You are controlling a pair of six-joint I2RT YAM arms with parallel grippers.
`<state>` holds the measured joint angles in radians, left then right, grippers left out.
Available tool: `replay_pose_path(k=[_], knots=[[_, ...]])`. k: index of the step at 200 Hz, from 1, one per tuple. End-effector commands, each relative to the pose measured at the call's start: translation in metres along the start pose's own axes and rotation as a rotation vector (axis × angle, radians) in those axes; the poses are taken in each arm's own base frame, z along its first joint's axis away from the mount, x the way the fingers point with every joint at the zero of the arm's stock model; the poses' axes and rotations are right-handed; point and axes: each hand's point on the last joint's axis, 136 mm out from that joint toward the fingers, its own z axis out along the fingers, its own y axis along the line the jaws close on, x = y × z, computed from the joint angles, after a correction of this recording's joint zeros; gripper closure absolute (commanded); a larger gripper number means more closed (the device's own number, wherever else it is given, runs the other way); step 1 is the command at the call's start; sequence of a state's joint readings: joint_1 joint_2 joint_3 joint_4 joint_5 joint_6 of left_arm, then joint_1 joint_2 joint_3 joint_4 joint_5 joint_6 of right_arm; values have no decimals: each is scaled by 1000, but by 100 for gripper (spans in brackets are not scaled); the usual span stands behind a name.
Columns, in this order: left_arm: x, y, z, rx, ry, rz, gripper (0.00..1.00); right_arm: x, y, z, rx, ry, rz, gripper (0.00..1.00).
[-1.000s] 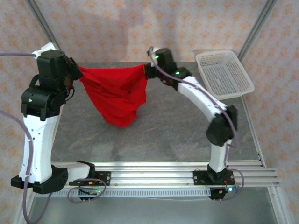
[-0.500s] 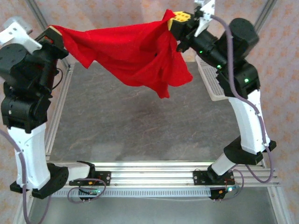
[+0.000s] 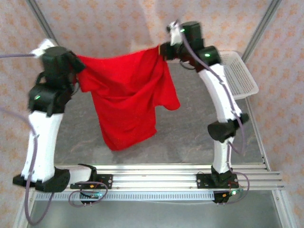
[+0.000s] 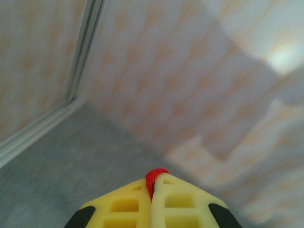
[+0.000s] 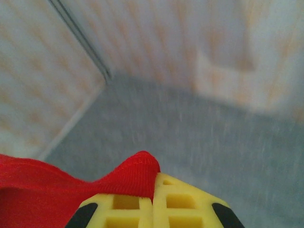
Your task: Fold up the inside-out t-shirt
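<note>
The inside-out t-shirt (image 3: 126, 99) is bright red and hangs in the air above the grey table (image 3: 185, 128), stretched between the two arms. My left gripper (image 3: 78, 71) is shut on its left upper edge. In the left wrist view a small red fold of the t-shirt (image 4: 156, 175) pokes out between the yellow fingers (image 4: 128, 204). My right gripper (image 3: 162, 50) is shut on the right upper edge. In the right wrist view red fabric of the t-shirt (image 5: 95, 183) drapes over the left yellow finger (image 5: 121, 204). The shirt's lower part dangles down to the left of centre.
A white mesh basket (image 3: 240, 78) sits at the table's back right corner, partly behind the right arm. Metal frame posts (image 3: 40, 21) rise at the back corners. Aluminium rails (image 3: 152, 173) run along the near edge, where both arm bases are bolted.
Both arms swung up with the shirt half a second ago and have come down again. The shirt now hangs flatter and longer than a second ago.
</note>
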<state>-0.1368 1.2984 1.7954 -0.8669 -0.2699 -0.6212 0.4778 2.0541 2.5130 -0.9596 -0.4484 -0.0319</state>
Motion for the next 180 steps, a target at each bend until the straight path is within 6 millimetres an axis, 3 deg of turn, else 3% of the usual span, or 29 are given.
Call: replay_pose_path(k=[1, 19, 34, 55, 74, 95, 111, 132, 163, 180], knots=[[88, 59, 52, -218, 238, 17, 100, 77, 11, 45, -25, 273, 77, 100], [128, 96, 83, -277, 312, -96, 100, 91, 12, 76, -50, 310, 136, 100], [143, 125, 100, -347, 327, -141, 100, 90, 4, 86, -18, 302, 162, 89], [143, 151, 115, -409, 332, -119, 100, 92, -23, 83, 113, 289, 169, 69], [139, 166, 125, -447, 347, -94, 100, 103, -57, 73, 222, 280, 202, 62], [139, 184, 131, -489, 366, -100, 100, 122, -97, 72, 272, 247, 351, 55], [146, 191, 138, -487, 401, -125, 98, 135, -114, 81, 279, 231, 423, 51], [155, 186, 143, -446, 441, -139, 89, 149, -117, 109, 256, 281, 493, 49], [146, 187, 132, -450, 406, -141, 59, 163, -124, 161, 232, 310, 577, 46], [142, 186, 120, -450, 401, -132, 51, 172, -127, 185, 219, 334, 598, 45]])
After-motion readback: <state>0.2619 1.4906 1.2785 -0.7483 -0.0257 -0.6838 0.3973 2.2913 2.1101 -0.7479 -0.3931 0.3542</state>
